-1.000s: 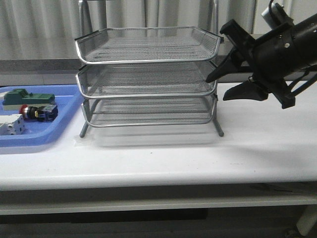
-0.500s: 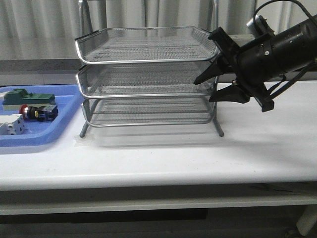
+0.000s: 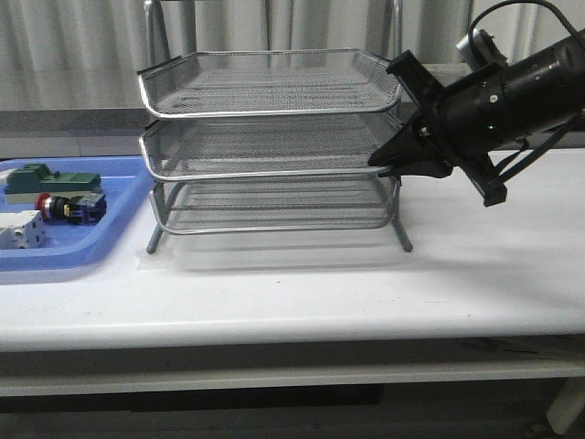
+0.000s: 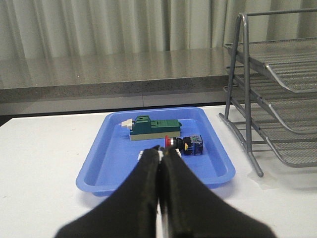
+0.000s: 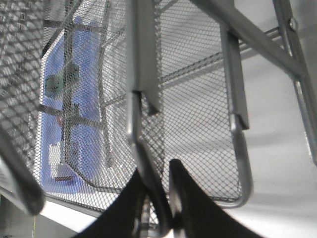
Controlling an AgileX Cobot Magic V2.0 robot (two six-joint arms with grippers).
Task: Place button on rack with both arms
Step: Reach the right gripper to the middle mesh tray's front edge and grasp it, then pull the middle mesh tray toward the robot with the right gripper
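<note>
The button (image 3: 57,206), red-capped with a black body, lies on its side in the blue tray (image 3: 119,236) at the far left; the left wrist view shows the button (image 4: 184,144) just beyond my left gripper (image 4: 161,151). That gripper is shut with nothing in it and hovers short of the tray's near edge. The silver wire-mesh rack (image 3: 270,137) stands mid-table. My right gripper (image 3: 384,163) is at the rack's right front corner, closed on the middle tray's rim (image 5: 143,148), which runs between its fingers (image 5: 188,198).
A green block (image 3: 50,180) and a white block (image 3: 20,230) share the blue tray (image 4: 114,158) with the button. A grey ledge and curtains run behind the table. White tabletop lies in front of and to the right of the rack.
My right gripper swung left to the rack's right front corner with its jaws open, then closed on the middle tray's rim. The button and tray stayed put.
</note>
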